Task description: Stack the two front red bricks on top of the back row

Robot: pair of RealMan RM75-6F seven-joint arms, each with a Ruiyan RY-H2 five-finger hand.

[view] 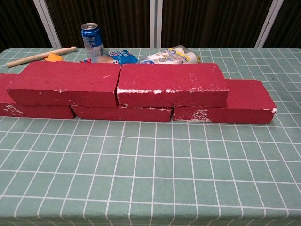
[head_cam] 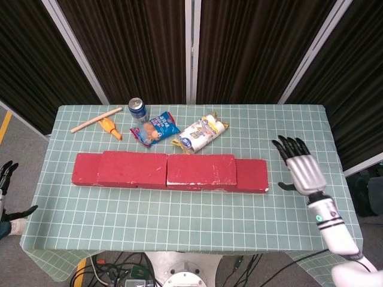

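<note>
Right hand (head_cam: 301, 168) empty, fingers spread wide, over the table's (head_cam: 287, 125) right side, well apart from the bricks. Left hand (head_cam: 5, 179) off the table's left edge, fingers apart, holding nothing. Two upper red bricks (view: 120, 83) already lie end to end on the back row (view: 221, 109); its right brick juts out past them. Behind: blue can (view: 91, 40) upright, top not visible inside, lettering too small to read; blue snack bag (head_cam: 155, 129); white-yellow snack bag (head_cam: 201, 133); wooden stick (head_cam: 94, 119); orange toy (head_cam: 109, 127).

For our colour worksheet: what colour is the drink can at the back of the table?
Blue, with a silver top; the can shows best in the chest view.
</note>
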